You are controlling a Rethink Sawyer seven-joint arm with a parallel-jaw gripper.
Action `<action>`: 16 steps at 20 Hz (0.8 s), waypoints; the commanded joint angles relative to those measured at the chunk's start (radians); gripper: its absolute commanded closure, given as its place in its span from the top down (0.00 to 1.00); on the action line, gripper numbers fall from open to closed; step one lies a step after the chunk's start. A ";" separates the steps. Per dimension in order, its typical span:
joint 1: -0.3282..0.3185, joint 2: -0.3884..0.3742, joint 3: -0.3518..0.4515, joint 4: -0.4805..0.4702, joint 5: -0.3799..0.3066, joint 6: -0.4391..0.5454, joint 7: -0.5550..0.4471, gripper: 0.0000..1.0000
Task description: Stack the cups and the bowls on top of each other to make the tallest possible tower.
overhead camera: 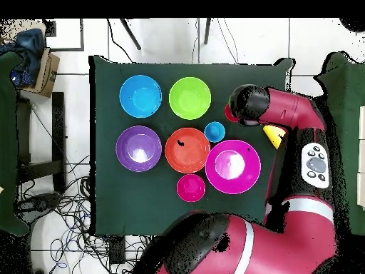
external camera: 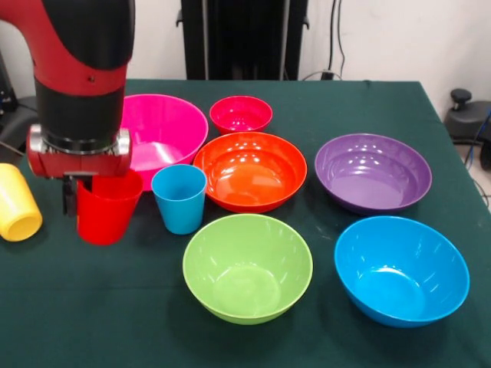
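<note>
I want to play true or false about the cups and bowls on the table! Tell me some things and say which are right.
1. The gripper is at the red cup. True.
2. The yellow cup stands upright. False: it lies on its side, near the table's edge.
3. The light blue cup stands next to the orange bowl. True.
4. The green bowl is stacked inside the blue bowl. False: they sit side by side, each on the green cloth.
5. A tall tower is already built. False: nothing is stacked yet.
6. The small pink-red bowl is smaller than the purple bowl. True.
</note>
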 commanded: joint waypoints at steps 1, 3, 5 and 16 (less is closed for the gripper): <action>-0.010 -0.111 0.112 0.096 0.058 0.214 -0.041 0.00; -0.003 -0.132 0.111 0.102 0.072 0.246 -0.034 0.00; 0.004 -0.149 0.109 0.110 0.081 0.268 -0.029 0.00; 0.032 -0.138 0.098 0.098 0.075 0.277 0.007 0.00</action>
